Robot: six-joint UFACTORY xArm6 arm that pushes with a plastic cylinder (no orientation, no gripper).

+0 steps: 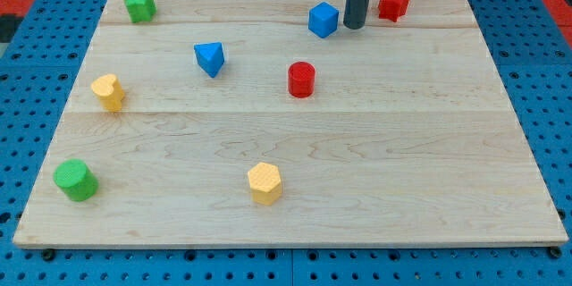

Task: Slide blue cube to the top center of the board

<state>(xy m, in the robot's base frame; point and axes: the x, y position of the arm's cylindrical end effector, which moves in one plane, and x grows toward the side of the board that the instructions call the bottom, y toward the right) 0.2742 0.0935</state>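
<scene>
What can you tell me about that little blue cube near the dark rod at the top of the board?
The blue cube is a small, matte, solid-looking block resting flat on the wooden board, turned so one corner faces the view's bottom. It sits near the view's top, slightly right of center. My tip stands right beside it on the view's right, seemingly touching or nearly so. No other block touches it.

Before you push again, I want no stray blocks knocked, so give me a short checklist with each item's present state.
1. My tip shows in the view: ok.
2. Tip sits just to the view's right of the blue cube: ok.
3. Tip touching the cube: cannot tell; they look very close.
4. Blue cube at top center of the wooden board: near the top edge, slightly right of center; cannot tell if done.
5. Red star-shaped block close on the tip's right: not ok, a risk if I swing that way.
6. Blue triangular block away from the cube: ok.
</scene>
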